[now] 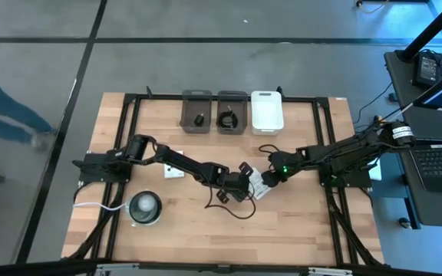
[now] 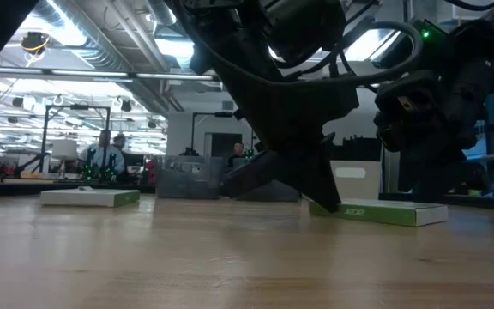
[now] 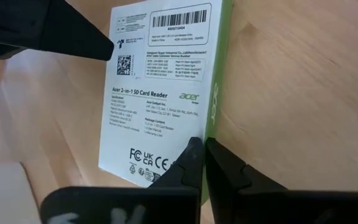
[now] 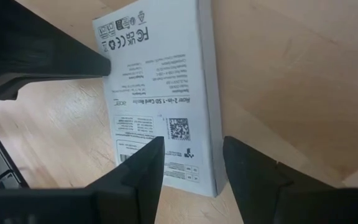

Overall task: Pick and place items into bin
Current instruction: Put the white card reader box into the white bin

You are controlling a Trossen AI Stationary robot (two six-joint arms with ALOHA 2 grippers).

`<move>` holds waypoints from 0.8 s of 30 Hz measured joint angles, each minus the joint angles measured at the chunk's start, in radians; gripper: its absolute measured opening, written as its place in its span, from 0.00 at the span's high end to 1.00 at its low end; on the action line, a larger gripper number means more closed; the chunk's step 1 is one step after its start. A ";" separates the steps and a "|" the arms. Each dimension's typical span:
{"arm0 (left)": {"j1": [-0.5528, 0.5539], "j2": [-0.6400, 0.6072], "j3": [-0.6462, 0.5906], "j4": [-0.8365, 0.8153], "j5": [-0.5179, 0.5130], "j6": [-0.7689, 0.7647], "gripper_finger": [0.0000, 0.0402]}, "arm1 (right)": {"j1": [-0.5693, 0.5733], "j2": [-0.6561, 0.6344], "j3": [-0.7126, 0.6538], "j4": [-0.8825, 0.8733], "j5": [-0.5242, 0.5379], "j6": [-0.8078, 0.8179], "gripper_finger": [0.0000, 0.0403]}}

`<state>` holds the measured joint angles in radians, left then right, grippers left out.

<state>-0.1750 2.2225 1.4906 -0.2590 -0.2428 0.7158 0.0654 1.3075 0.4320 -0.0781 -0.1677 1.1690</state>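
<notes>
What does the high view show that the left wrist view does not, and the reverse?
Only the high view shows the three bins at the far edge, a second packet near the left arm, the round disc with its cord, and both arms meeting at mid-table. Only the left wrist view shows the print on the packet, a card reader label with a barcode, and the left tool shut at its green edge. Both show that packet on the wooden table.

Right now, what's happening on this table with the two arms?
Both arms meet mid-table over one white packet lying flat on the wood. The left claw is shut at the packet's edge, gripping nothing visible; the right claw is open over its other end. A second packet lies nearer the left arm. Two grey bins already hold small black items.
</notes>
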 joint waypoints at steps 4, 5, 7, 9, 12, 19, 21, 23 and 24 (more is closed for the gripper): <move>-0.002 0.000 0.000 -0.002 -0.001 0.001 0.99 | 0.000 0.000 0.000 -0.001 0.000 0.000 0.58; -0.002 0.000 0.000 -0.002 -0.001 0.001 0.99 | 0.000 0.000 0.000 -0.001 0.000 0.000 0.58; -0.002 0.000 0.000 -0.001 -0.002 0.002 0.99 | 0.000 0.000 0.000 -0.001 0.000 0.000 0.58; -0.003 0.000 -0.001 0.007 -0.015 0.003 0.99 | 0.000 0.000 0.000 -0.001 -0.001 0.000 0.58; -0.005 0.001 -0.002 0.032 -0.031 0.003 0.99 | 0.000 0.000 0.000 0.007 -0.014 0.002 0.58; -0.004 0.002 -0.002 0.023 -0.022 -0.021 0.99 | 0.000 0.000 0.000 0.021 -0.036 0.008 0.58; -0.004 0.002 -0.002 0.025 -0.021 -0.026 0.99 | 0.000 0.000 0.000 0.001 -0.028 0.008 0.58; -0.004 0.002 -0.002 0.025 -0.022 -0.026 0.99 | 0.000 0.001 0.000 -0.017 -0.028 0.008 0.58; -0.004 0.002 -0.002 0.025 -0.022 -0.027 0.99 | 0.000 0.003 0.000 -0.013 -0.031 0.008 0.58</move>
<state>-0.1787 2.2242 1.4887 -0.2340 -0.2646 0.6891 0.0654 1.3106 0.4324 -0.0906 -0.1990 1.1770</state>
